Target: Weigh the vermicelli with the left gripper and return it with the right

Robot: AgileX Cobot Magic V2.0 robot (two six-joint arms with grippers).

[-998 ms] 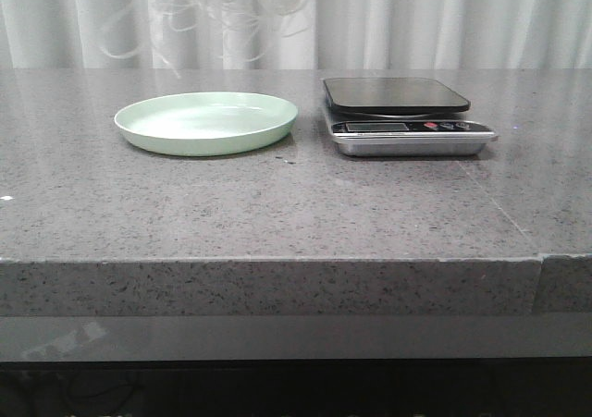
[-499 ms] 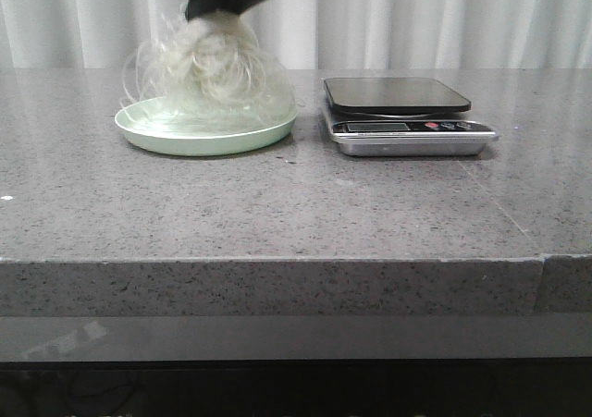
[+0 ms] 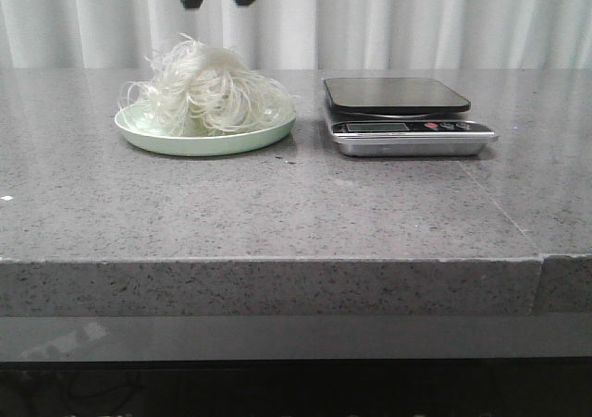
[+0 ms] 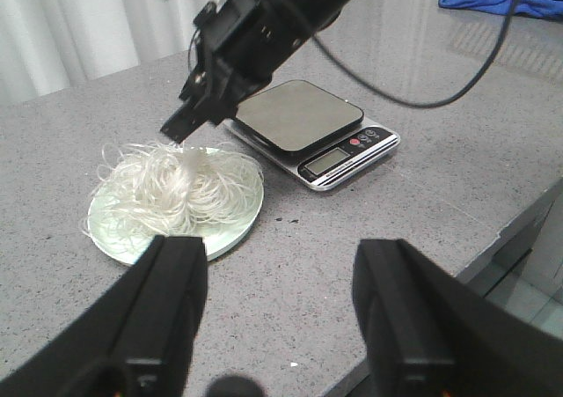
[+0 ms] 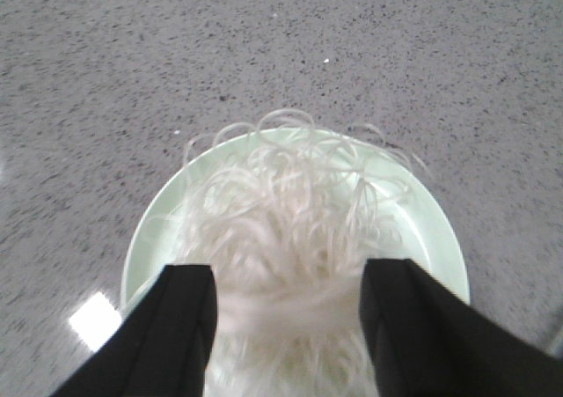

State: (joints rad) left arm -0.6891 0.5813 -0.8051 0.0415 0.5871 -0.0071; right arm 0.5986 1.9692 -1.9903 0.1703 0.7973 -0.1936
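A fluffy wad of thin, curly, translucent white vermicelli strands sits heaped on a shallow pale green round plate in the left-centre of the front view, covering most of the plate's width. Loose loops stray past the rim on the left side and at the back. In the left wrist view the wad lies in the left-middle of the frame, mounded at its middle. In the right wrist view the strands fill the plate's centre, their nearest part blurred.
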